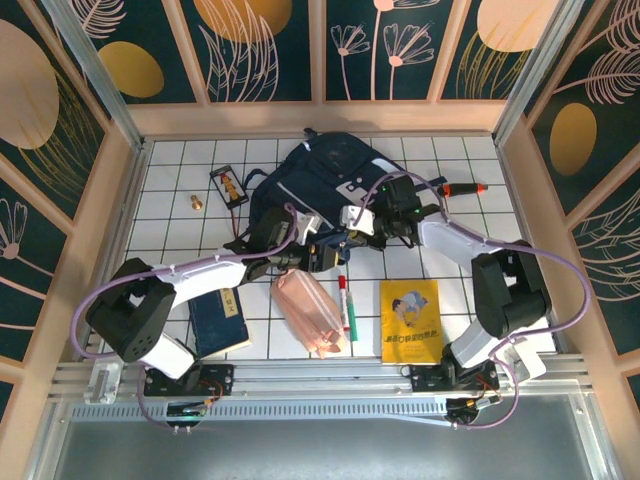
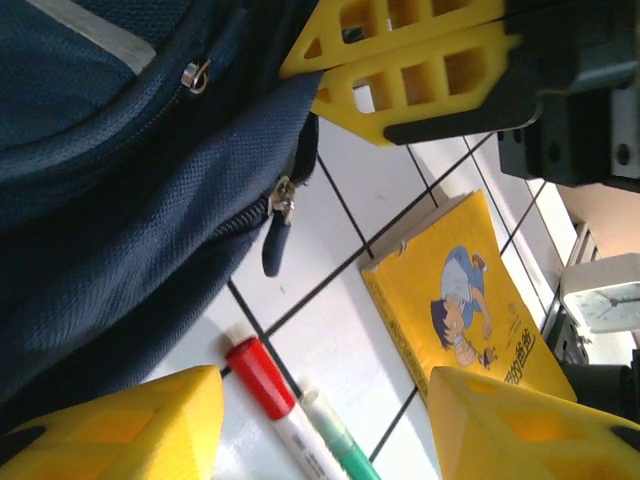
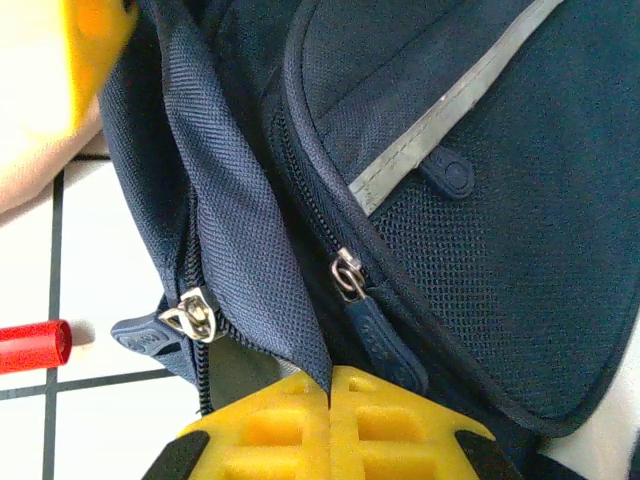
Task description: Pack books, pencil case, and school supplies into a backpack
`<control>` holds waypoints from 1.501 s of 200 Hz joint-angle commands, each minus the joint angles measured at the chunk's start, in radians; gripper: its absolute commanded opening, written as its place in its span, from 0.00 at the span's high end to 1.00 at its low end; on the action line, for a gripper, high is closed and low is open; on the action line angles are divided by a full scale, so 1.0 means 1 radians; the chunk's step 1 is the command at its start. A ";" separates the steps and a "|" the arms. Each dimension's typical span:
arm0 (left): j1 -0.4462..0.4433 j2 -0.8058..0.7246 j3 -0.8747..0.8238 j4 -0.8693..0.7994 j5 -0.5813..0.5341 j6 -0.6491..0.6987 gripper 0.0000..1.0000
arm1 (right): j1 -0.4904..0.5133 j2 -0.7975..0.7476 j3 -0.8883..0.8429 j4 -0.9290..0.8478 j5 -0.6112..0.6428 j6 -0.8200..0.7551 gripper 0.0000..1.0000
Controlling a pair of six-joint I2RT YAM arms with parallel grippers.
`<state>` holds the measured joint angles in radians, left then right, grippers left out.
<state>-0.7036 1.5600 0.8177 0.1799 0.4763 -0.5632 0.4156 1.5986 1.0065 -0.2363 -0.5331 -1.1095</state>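
Note:
The navy backpack [image 1: 320, 180] lies at the back centre of the table. My right gripper [image 3: 330, 378] is shut on the edge of its opened flap, beside two zip pulls [image 3: 195, 315]; from above it is at the bag's front edge [image 1: 352, 225]. My left gripper [image 2: 320, 425] is open just in front of the bag [image 1: 322, 256], with the red-capped marker [image 2: 290, 415] lying on the tiles between its fingers [image 2: 110, 425], untouched. The pink pencil case [image 1: 310, 312], the marker [image 1: 344, 305], the yellow book [image 1: 410, 320] and the navy book [image 1: 220, 320] lie along the near side.
A red-and-black handled tool [image 1: 465, 188] lies right of the bag. A small black card [image 1: 229, 186] and a small brass piece [image 1: 196, 203] lie to its left. Wooden walls [image 1: 105, 210] close in the tiled table on three sides.

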 commanded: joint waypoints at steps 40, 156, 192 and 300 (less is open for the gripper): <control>-0.007 0.098 0.081 0.196 -0.051 0.027 0.43 | -0.036 -0.065 0.057 0.137 -0.177 0.146 1.00; -0.027 0.192 0.093 0.232 -0.130 -0.050 0.45 | -0.026 -0.060 0.038 0.235 -0.225 0.256 1.00; -0.028 0.204 0.088 0.220 -0.247 -0.068 0.47 | -0.023 -0.076 0.031 0.219 -0.210 0.236 1.00; -0.028 0.254 0.134 0.082 -0.380 -0.043 1.00 | -0.032 -0.089 0.031 0.236 -0.164 0.255 1.00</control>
<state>-0.7418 1.7935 0.9550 0.3389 0.1623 -0.6365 0.3794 1.5772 1.0100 -0.0864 -0.6285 -0.8722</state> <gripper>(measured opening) 0.055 0.038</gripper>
